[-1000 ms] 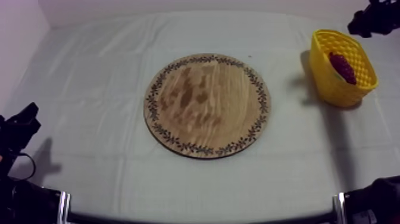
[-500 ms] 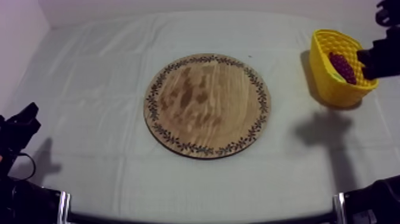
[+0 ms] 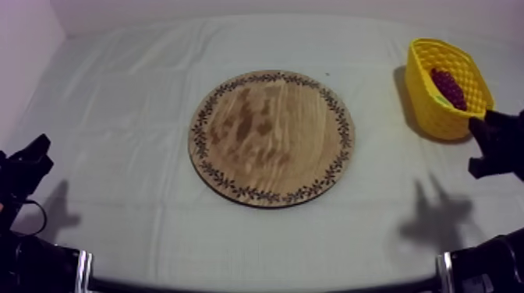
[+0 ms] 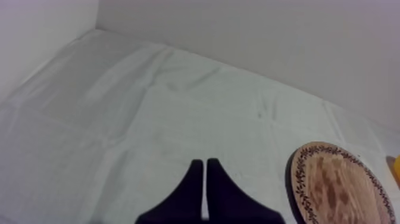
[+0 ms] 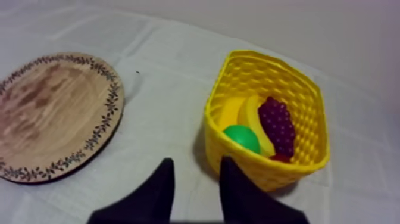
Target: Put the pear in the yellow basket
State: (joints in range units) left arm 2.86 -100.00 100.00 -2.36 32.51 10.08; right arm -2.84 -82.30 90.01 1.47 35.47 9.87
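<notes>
One basket (image 5: 256, 167): one pear (image 5: 241, 138), one banana (image 5: 252, 114), one grape bunch (image 5: 278, 126)

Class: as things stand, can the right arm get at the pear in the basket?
Probably yes: the right gripper hangs open just in front of the basket, whose top is open, and the pear lies uncovered by its near wall.

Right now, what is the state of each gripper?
My left gripper: shut on nothing.
My right gripper: open, empty, near the yellow basket.
</notes>
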